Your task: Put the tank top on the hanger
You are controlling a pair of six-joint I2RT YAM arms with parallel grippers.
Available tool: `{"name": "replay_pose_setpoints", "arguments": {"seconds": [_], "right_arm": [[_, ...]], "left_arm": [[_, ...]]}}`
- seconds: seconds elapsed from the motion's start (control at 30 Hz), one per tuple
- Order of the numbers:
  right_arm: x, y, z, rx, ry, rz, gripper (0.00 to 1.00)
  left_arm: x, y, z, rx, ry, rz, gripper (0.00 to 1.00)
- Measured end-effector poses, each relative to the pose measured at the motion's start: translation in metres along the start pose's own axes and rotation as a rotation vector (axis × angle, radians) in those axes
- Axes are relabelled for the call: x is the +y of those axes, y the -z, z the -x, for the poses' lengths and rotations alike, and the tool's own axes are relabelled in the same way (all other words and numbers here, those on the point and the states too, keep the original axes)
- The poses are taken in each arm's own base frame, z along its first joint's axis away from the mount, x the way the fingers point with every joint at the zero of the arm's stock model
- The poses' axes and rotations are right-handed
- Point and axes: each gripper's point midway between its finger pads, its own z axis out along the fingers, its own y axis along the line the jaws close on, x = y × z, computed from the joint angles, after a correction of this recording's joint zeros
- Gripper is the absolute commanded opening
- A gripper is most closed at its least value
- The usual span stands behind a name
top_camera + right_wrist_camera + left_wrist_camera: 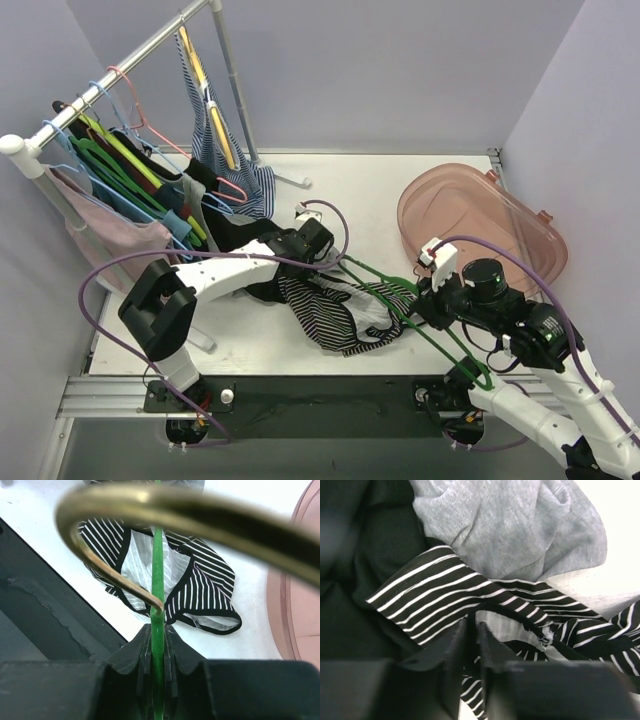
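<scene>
The tank top (pixel 335 312) lies crumpled on the white table, black-and-white striped with dark edging. My left gripper (pixel 288 280) sits at its left end. In the left wrist view its fingers (pixel 452 650) stand almost together, pinching the dark-edged striped band of the tank top (pixel 435 600). The green hanger (pixel 400 310) runs slantwise over the tank top's right side. My right gripper (pixel 422 305) is shut on the hanger's green bar (pixel 158 580), whose brass-coloured hook (pixel 150 500) arches close before the camera. Beyond it the tank top (pixel 200 590) lies crumpled.
A clothes rail (pixel 110 85) at the back left carries several coloured hangers and a blue-and-white striped garment (pixel 230 160). Black cloth (pixel 240 235) lies under my left arm, and plain grey cloth (pixel 520 525) lies beside the tank top. A pink tub (pixel 480 225) stands at the right.
</scene>
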Motion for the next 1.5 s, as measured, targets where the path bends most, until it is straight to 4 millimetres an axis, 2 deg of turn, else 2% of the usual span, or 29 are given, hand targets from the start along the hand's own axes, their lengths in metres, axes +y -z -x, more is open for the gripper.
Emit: {"name": "replay_pose_setpoints", "arguments": {"seconds": [0.03, 0.07, 0.2, 0.3, 0.53, 0.63, 0.73, 0.93, 1.17, 1.4, 1.5], "right_arm": [[0.001, -0.001, 0.0, 0.001, -0.002, 0.003, 0.0], [0.001, -0.002, 0.0, 0.001, -0.003, 0.007, 0.0], [0.006, -0.004, 0.003, -0.004, -0.005, 0.034, 0.0], [0.011, -0.006, 0.004, 0.0, -0.006, 0.066, 0.0], [0.025, -0.014, 0.005, 0.024, -0.001, 0.155, 0.0], [0.028, -0.019, 0.004, 0.044, 0.014, 0.178, 0.0], [0.029, -0.024, 0.004, 0.068, 0.031, 0.195, 0.0], [0.034, -0.038, 0.018, 0.086, 0.073, 0.249, 0.0], [0.043, -0.054, 0.03, 0.072, 0.075, 0.313, 0.0], [0.032, -0.065, 0.056, -0.027, 0.041, 0.235, 0.0], [0.026, -0.067, 0.065, -0.074, 0.013, 0.192, 0.0]], "left_arm": [[0.001, 0.0, -0.001, 0.003, -0.002, 0.002, 0.18], [0.001, 0.0, -0.001, 0.004, -0.005, 0.004, 0.09], [0.003, 0.008, 0.002, -0.004, -0.012, -0.006, 0.0], [0.003, 0.022, 0.011, -0.036, -0.002, -0.037, 0.0], [0.002, 0.074, 0.032, -0.134, 0.029, -0.175, 0.0], [-0.005, 0.091, 0.034, -0.152, 0.017, -0.238, 0.0], [-0.011, 0.098, 0.031, -0.144, -0.004, -0.278, 0.0], [-0.021, 0.11, 0.026, -0.118, -0.058, -0.336, 0.0], [-0.041, 0.146, 0.052, -0.18, -0.072, -0.427, 0.0], [-0.053, 0.182, 0.066, -0.239, -0.065, -0.515, 0.0], [-0.049, 0.193, 0.067, -0.254, -0.053, -0.529, 0.08]]}}
